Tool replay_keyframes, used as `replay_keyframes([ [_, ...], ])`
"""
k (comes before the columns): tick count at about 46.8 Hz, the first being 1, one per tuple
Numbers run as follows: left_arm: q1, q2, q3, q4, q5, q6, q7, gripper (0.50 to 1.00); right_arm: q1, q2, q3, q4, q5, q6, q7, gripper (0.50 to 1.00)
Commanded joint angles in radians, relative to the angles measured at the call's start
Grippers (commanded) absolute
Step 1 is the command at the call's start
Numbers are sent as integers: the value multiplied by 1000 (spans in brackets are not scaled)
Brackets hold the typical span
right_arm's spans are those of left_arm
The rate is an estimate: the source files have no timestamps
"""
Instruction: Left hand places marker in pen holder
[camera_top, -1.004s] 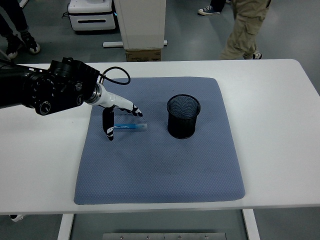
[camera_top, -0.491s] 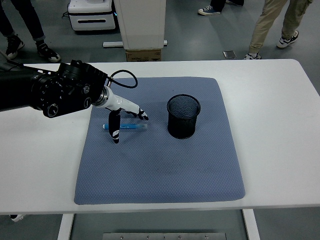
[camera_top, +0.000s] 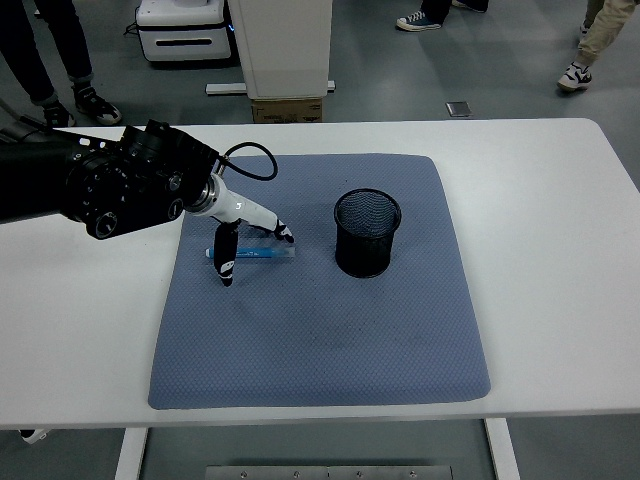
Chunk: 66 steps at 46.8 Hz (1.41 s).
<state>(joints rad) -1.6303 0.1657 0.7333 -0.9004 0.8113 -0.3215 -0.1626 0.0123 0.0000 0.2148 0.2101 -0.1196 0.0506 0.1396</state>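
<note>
Left hand (camera_top: 243, 232) low over blue marker (camera_top: 252, 254) lying flat on grey mat (camera_top: 318, 330), fingers straddling it, grip uncertain. Black mesh pen holder (camera_top: 366, 233) upright, right of marker.

Bright, even overhead light, no harsh glare. White table (camera_top: 560, 250) well exposed, not blown out. Soft short shadows under the pen holder (camera_top: 367, 233) and left hand (camera_top: 238, 232) on the blue mat (camera_top: 320, 330). Focus sharp across the frame; black arm detail is crushed dark.
</note>
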Motion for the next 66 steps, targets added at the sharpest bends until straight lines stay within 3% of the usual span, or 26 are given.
replay_keyframes([
  [1,-2,-5,0,1,0,1,0,924,0,0,0,0,0,0,0,1000],
  [14,-6,-14,-2,1,15,1,0,795,0,0,0,0,0,0,0,1000],
  [25,-6,-15,-2,1,22,1,0,789,0,0,0,0,0,0,0,1000],
  [32,-6,-22,-2,1,26,2,0,757,0,0,0,0,0,0,0,1000],
  [38,-5,-26,-2,1,34,4,0,695,0,0,0,0,0,0,0,1000],
  [52,3,-32,-2,0,39,4,0,686,0,0,0,0,0,0,0,1000],
  [66,3,-32,-2,0,57,7,0,637,0,0,0,0,0,0,0,1000],
])
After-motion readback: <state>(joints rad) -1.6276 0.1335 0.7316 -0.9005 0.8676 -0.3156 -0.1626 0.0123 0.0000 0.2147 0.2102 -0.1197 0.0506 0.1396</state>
